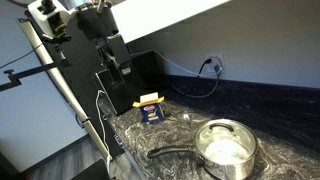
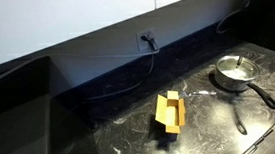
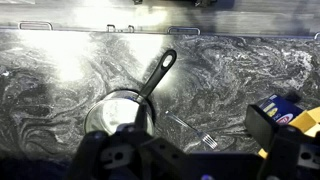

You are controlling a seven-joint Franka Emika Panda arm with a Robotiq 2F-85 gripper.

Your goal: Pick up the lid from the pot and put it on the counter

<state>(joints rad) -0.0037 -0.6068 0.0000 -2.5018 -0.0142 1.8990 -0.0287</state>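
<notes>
The steel pot [image 1: 226, 150] stands on the dark marbled counter [image 1: 275, 108], its long dark handle [image 1: 168, 152] pointing away from it. The glass lid [image 1: 224, 140] rests on the pot. Both also show in an exterior view, pot [image 2: 235, 73] and lid [image 2: 234, 69], and in the wrist view, pot [image 3: 96, 122] and lid [image 3: 116, 112], partly behind my fingers. My gripper [image 1: 118, 68] is open and empty, high above the counter and well away from the pot. In the wrist view my gripper [image 3: 185, 135] spans the counter [image 3: 60, 70] beside the pot.
A blue-and-yellow box [image 1: 150, 108] stands on the counter; it also shows in an exterior view [image 2: 169, 112] and the wrist view [image 3: 292, 112]. A silver fork [image 3: 192, 131] lies between box and pot. A wall outlet with a cable [image 1: 210, 67] is behind.
</notes>
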